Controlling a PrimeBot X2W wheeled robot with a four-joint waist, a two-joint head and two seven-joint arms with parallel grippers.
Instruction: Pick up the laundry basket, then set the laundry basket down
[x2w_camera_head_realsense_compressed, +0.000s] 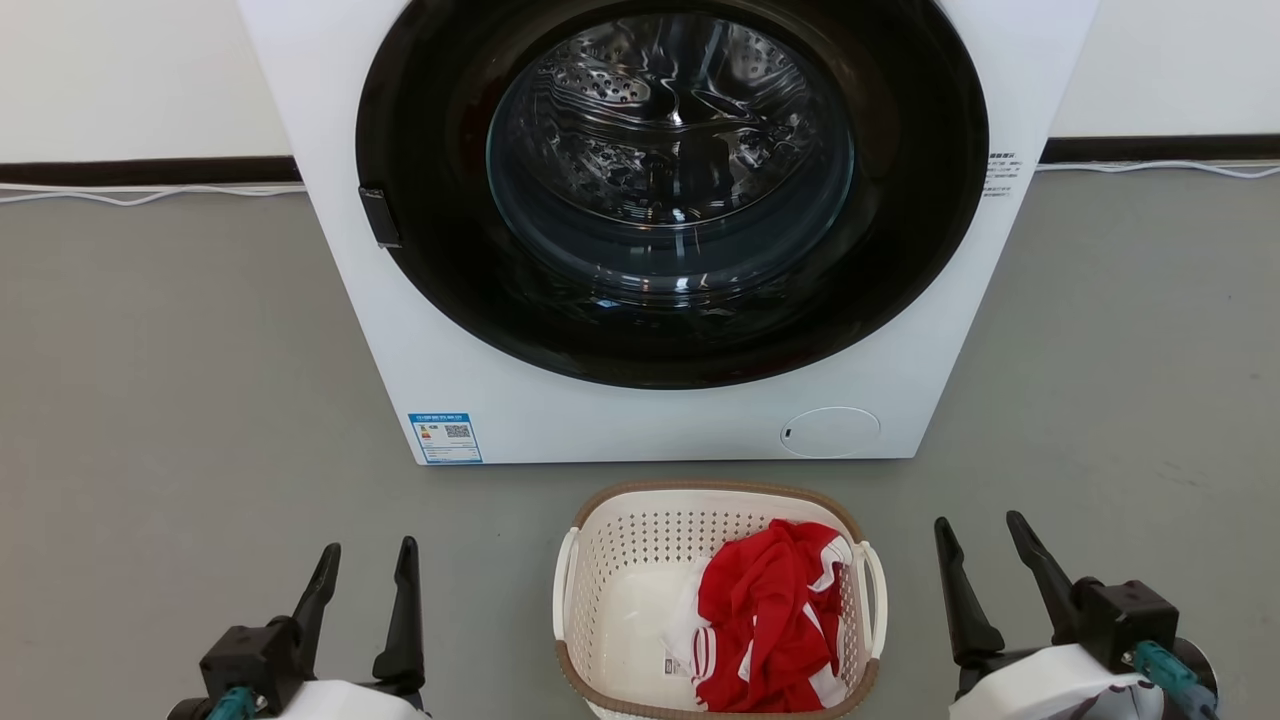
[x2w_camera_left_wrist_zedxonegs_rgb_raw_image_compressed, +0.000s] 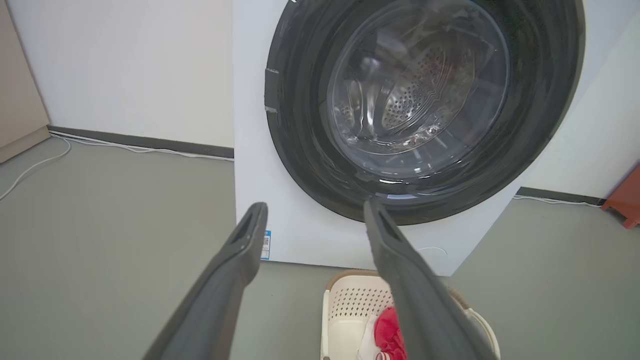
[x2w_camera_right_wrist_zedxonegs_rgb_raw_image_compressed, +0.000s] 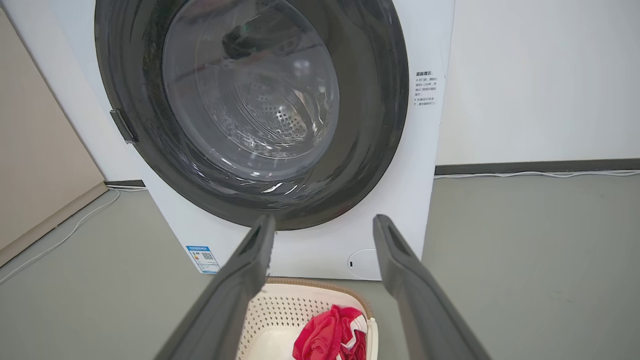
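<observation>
Laundry basket (x2w_camera_head_realsense_compressed: 650, 535) stands upright on the smooth grey floor (x2w_camera_head_realsense_compressed: 180, 400), just in front of one white washing machine (x2w_camera_head_realsense_compressed: 640, 420), mouth facing up. It is a single cream perforated plastic tub, rounded-rectangular, with a brown woven-look rim and two white handles (x2w_camera_head_realsense_compressed: 563, 590), one on each side. Its near end is cut off, so the long axis cannot be told. One crumpled red-and-white garment (x2w_camera_head_realsense_compressed: 765, 620) lies in its right half. Left gripper (x2w_camera_head_realsense_compressed: 368, 548) and right gripper (x2w_camera_head_realsense_compressed: 978, 522) flank it, each with two dark tapered fingers spread, holding nothing.

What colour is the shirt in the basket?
Red with white stripes; the shirt in the laundry basket shows best in the head view.
</observation>
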